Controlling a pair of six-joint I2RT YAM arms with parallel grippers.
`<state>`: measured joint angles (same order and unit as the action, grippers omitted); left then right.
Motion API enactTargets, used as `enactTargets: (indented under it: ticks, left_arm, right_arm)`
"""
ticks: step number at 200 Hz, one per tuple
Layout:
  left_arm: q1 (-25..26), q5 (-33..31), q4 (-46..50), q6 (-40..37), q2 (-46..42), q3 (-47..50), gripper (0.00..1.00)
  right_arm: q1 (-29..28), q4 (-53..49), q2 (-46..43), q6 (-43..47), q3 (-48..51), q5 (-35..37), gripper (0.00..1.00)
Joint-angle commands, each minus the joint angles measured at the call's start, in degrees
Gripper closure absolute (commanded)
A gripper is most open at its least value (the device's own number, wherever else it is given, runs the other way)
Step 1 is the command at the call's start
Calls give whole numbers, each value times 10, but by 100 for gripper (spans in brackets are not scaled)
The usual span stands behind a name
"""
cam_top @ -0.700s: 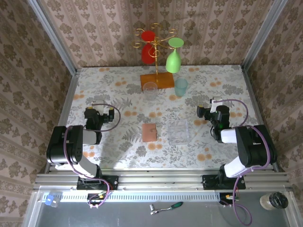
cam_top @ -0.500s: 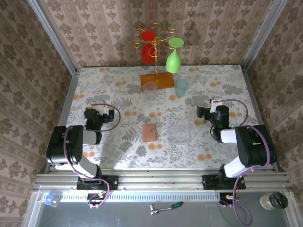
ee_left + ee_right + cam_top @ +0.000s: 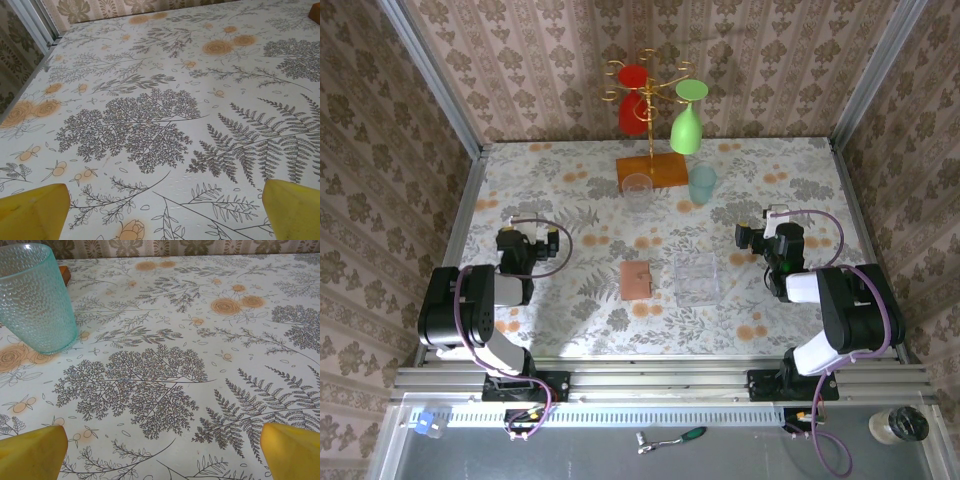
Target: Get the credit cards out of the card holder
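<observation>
Card holder (image 3: 636, 279) lies shut mid-table; our left gripper (image 3: 527, 240) and right gripper (image 3: 767, 235) stand released, empty.
We should pin it from the left, then lift its cover from the right.

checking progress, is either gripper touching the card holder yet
No, the card holder lies mid-table, the left gripper and right gripper well off to its sides.
</observation>
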<state>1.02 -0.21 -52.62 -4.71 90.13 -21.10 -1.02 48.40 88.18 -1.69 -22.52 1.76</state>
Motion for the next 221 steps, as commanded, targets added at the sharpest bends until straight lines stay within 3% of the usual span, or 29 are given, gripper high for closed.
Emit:
enactTargets:
  ticks: [1, 62, 99, 135, 160, 184, 221]
  left_arm:
    - [-4, -4, 2, 12, -9, -14, 0]
    - [1, -11, 0, 10, -13, -13, 0]
    - [11, -47, 19, 10, -52, -7, 0]
    - [40, -98, 79, -8, -92, -24, 0]
    - [69, -147, 158, -18, -122, -53, 0]
    - [100, -203, 295, -2, -145, -107, 0]
    - [143, -196, 407, 25, -189, -134, 0]
  right_arm:
    - [1, -2, -6, -1, -11, 11, 0]
    - [1, 0, -7, -1, -11, 13, 0]
    - [0, -137, -50, 1, -69, 16, 0]
    - [-2, -204, -80, -1, -91, 16, 0]
    - [-4, -277, -125, -20, -109, 10, 0]
    - [-7, -359, -153, -50, -128, 1, 1]
    - [-22, -468, -190, -105, -150, -14, 3]
